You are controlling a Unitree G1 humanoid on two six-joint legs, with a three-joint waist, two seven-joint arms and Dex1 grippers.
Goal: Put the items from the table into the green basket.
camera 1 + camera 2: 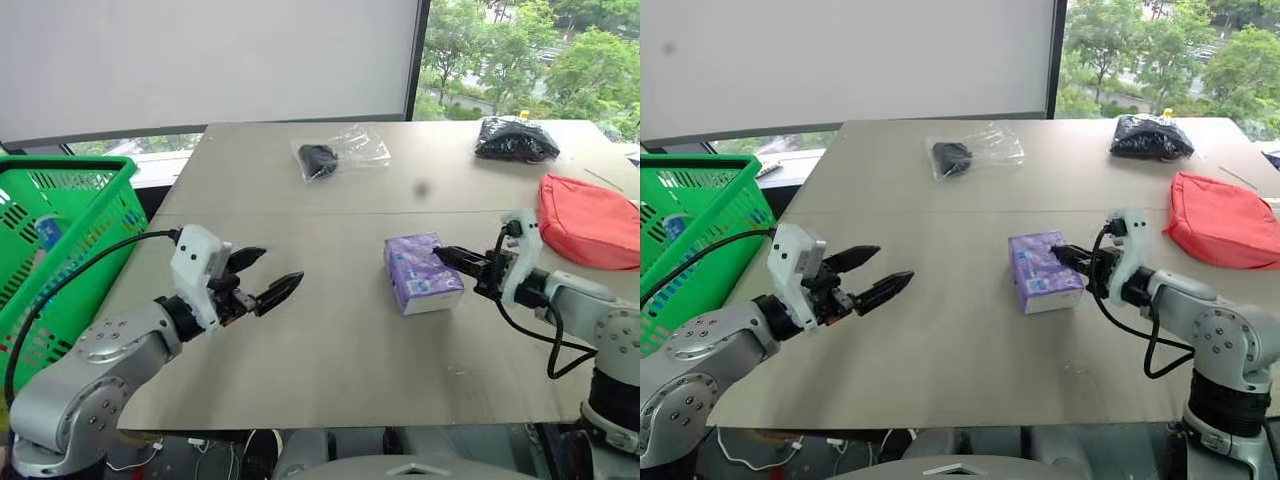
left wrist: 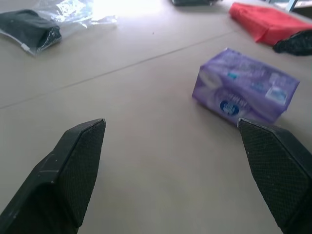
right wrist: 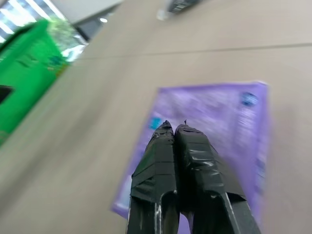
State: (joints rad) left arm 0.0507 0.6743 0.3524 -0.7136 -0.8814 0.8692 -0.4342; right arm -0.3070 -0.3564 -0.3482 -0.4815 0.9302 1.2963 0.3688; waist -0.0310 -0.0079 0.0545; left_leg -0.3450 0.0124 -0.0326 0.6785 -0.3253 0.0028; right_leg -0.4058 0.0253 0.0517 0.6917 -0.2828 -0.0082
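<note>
On the beige table [image 1: 330, 350], the green basket [image 1: 60, 230] waits off our left edge. Our left gripper [image 1: 262, 278] hovers spread wide, holding nothing. Our right gripper [image 1: 455, 258], fingers pressed together, rests against the purple tissue pack [image 1: 422, 272], holding nothing.

Tissue pack [image 1: 423, 272] mid-table [image 1: 330, 350], basket [image 1: 60, 250] at left, pouch [image 1: 590, 220] right.
</note>
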